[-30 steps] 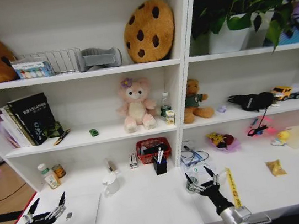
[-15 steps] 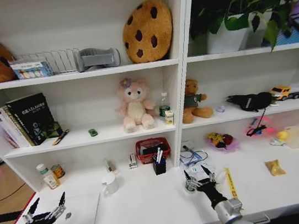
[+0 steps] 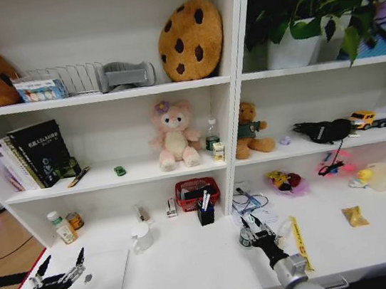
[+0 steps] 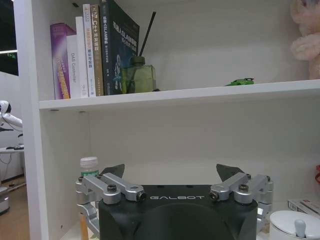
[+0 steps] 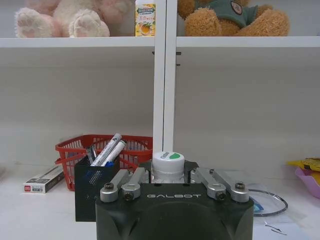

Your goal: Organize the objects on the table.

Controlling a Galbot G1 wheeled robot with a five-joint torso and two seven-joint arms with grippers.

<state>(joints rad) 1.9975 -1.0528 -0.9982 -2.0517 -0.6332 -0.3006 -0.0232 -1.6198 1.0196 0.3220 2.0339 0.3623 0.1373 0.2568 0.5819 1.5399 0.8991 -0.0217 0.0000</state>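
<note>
Right gripper (image 3: 254, 231) is seen low over the white table (image 3: 197, 273), just right of the black pen holder (image 3: 206, 213), and its fingers are closed in around a small white bottle with a green dot on the cap (image 5: 168, 165). Whether it's squeezed tight yet can't really be told, but the fingers are pulled in against it. Left gripper (image 3: 58, 270) is parked over the silver laptop (image 3: 101, 281) at the table's left end, fingers spread wide, nothing held. Tiny green toy car (image 3: 120, 170) is sat on the shelf above, left of the pink plush (image 3: 175, 134).
</note>
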